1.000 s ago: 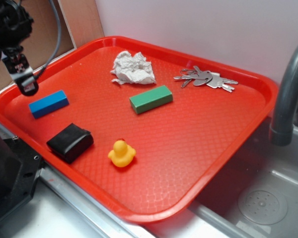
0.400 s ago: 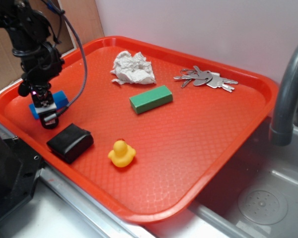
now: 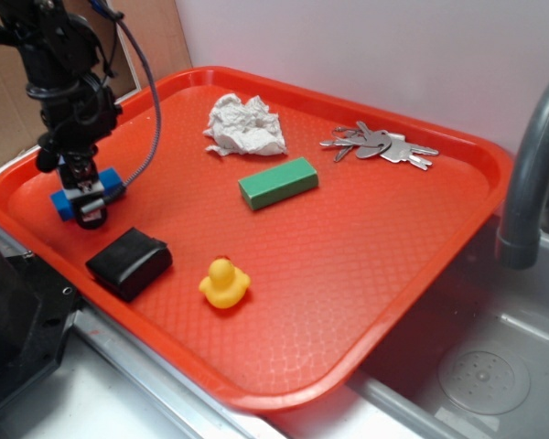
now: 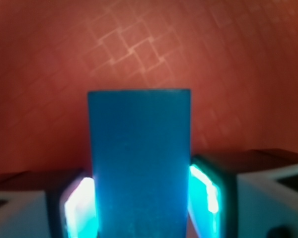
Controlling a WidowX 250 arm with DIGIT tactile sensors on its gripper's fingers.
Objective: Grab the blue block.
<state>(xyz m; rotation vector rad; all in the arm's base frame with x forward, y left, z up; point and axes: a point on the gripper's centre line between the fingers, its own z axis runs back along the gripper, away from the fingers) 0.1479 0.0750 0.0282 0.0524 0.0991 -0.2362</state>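
Observation:
The blue block [image 3: 64, 200] lies on the red tray [image 3: 366, 247] near its left edge. My gripper [image 3: 90, 203] points down over the block's middle, with one finger on each long side, and hides most of it. In the wrist view the blue block [image 4: 139, 148] fills the space between my gripper [image 4: 141, 198] fingers. The left pad [image 4: 82, 208] and the right pad [image 4: 204, 193] glow cyan and press against its sides. The block appears to rest on the tray.
A black box-like object [image 3: 128, 262] sits just in front of the gripper, with a yellow duck [image 3: 224, 283] to its right. A green block [image 3: 278, 182], crumpled tissue [image 3: 245, 126] and keys [image 3: 377, 144] lie farther back. A grey faucet [image 3: 529, 174] and a sink [image 3: 494, 366] are at the right.
My arm swung from the tray's far left rim down onto the blue block. The fingers now straddle the block and are closed against its sides. The block has stayed in place.

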